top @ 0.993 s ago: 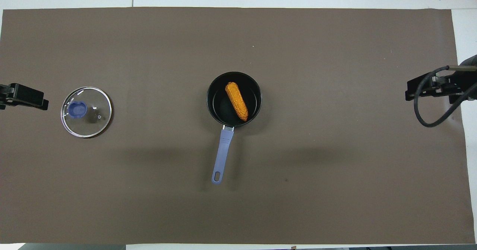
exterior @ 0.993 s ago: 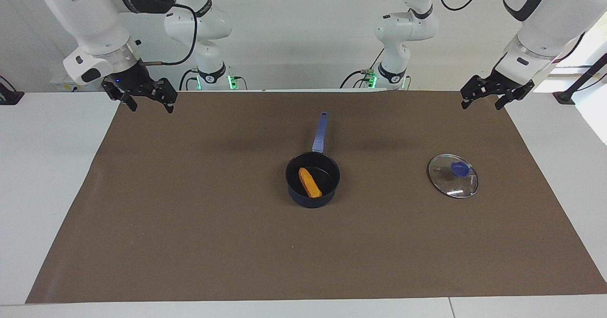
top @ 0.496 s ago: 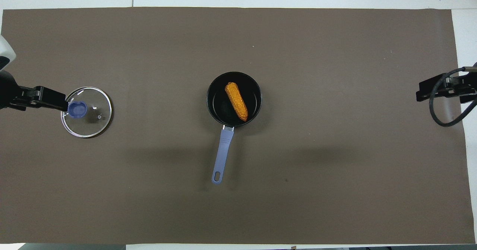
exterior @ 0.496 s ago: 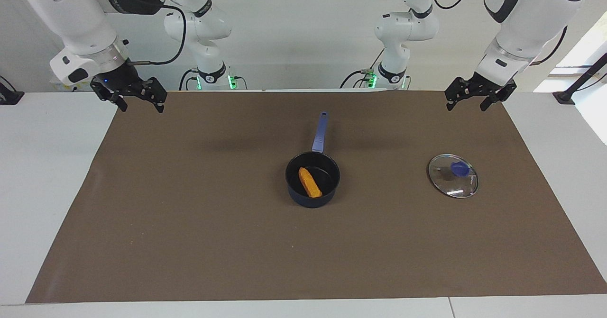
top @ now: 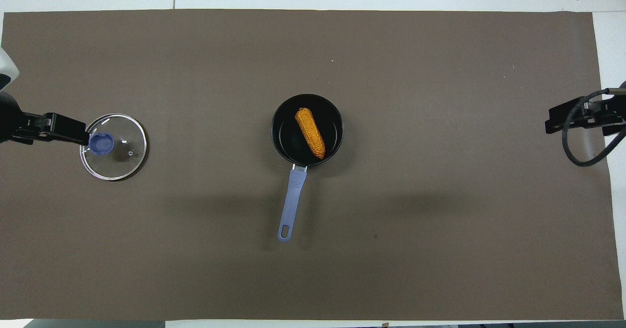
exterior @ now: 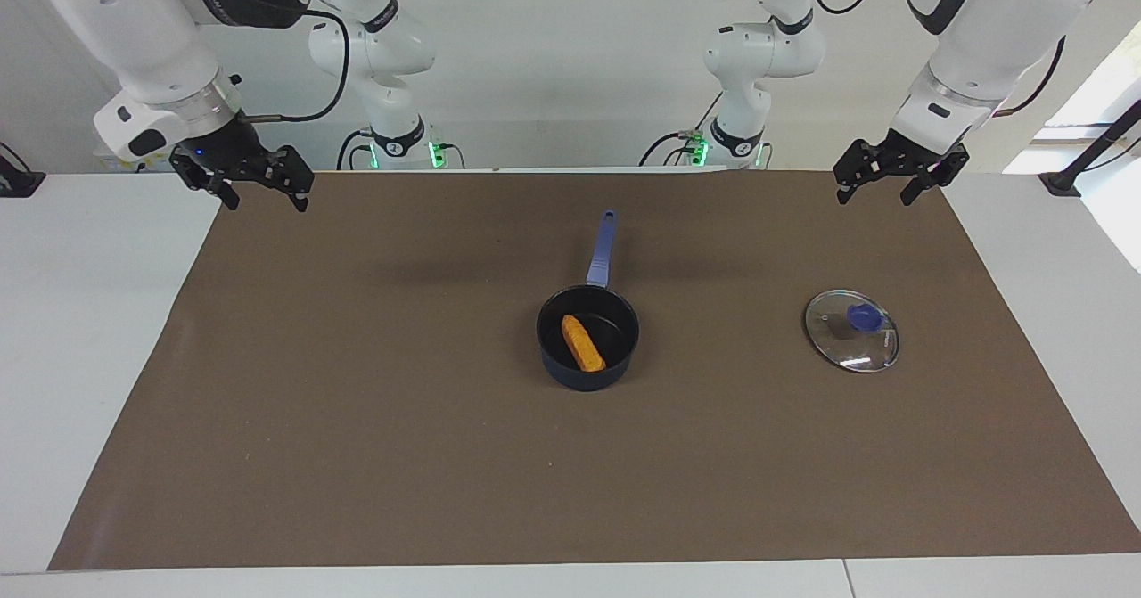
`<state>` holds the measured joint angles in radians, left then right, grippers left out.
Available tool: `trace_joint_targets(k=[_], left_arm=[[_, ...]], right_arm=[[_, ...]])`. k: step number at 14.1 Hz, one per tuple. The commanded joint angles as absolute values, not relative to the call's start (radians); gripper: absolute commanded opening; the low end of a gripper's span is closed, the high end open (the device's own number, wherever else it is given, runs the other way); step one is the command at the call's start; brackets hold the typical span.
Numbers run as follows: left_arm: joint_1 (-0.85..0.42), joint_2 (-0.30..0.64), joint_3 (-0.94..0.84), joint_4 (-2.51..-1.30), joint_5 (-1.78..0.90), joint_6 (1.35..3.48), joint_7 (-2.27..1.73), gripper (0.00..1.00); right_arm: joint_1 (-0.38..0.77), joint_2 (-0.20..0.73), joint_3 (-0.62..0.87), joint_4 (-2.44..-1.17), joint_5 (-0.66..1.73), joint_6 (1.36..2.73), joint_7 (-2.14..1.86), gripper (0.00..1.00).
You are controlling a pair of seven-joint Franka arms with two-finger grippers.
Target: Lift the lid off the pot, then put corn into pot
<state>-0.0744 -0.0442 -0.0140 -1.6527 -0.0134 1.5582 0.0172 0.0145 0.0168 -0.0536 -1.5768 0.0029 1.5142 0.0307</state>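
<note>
The dark navy pot (exterior: 588, 378) stands in the middle of the brown mat, its blue-purple handle (exterior: 602, 249) pointing toward the robots. The orange-yellow corn (exterior: 582, 343) lies inside the pot, as the overhead view (top: 310, 133) also shows. The glass lid (exterior: 847, 347) with its blue knob lies flat on the mat toward the left arm's end, apart from the pot (top: 286, 142). My left gripper (exterior: 875, 195) hangs open and empty in the air above the mat's edge at the left arm's end. My right gripper (exterior: 266, 201) hangs open and empty above the mat's edge at the right arm's end.
The brown mat (exterior: 357, 420) covers most of the white table (exterior: 80, 331). In the overhead view the left gripper (top: 63, 130) overlaps the rim of the lid (top: 122, 159), and the right gripper (top: 582, 115) with its cable sits over the mat's edge.
The left gripper has shifted a little toward the table's middle, the right gripper a little toward its own end. Pot, corn and lid have not moved.
</note>
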Motion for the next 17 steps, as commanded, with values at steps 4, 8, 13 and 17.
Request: trace_joint_targets(k=[4,8,13,17], left_arm=[[-0.110,-0.057,-0.002,-1.657,0.006,1.563,0.005,1.00],[-0.107,-0.058,-0.005,-1.657,0.006,1.562,0.005,1.00],[-0.106,-0.058,-0.008,-1.658,0.005,1.562,0.005,1.00],[-0.107,-0.058,-0.009,-1.660,0.005,1.560,0.005,1.00]], right_arm=[[-0.018,-0.006,-0.037,-1.608,-0.003,1.529,0.008,1.00],[-0.026,-0.006,-0.037,-1.609,-0.006,1.543,0.014,1.00],[-0.028,-0.005,-0.035,-1.603,0.003,1.535,0.006,1.00],[-0.028,-0.006,-0.037,-1.601,0.005,1.540,0.005,1.00]])
